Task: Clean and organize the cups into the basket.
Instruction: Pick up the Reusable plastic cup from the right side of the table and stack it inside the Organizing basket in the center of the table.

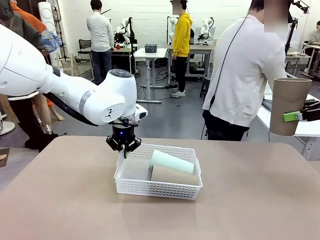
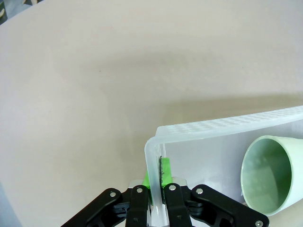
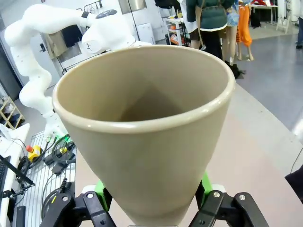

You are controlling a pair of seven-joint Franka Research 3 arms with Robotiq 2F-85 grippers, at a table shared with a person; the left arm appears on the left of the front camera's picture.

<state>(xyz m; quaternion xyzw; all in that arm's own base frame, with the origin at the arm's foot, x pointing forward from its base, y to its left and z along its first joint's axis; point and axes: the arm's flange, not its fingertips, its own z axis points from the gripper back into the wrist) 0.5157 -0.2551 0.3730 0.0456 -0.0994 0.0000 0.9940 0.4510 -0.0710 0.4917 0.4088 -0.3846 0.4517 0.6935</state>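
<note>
Tabletop [image 1: 60, 200] steady: left gripper [image 1: 123, 146] pinches basket [image 1: 160, 188] wall, right gripper [image 3: 151, 208] clamps tan cup [image 1: 289, 106]; lower it, probably alongside the mint cup [image 1: 171, 161].

The left arm is extended from picture left, wrist pointed downward, and its left gripper [image 1: 123, 148] is clamped on a thin wall. The right gripper [image 1: 295, 116] is raised at the right edge, its jaws spread around a load.
</note>
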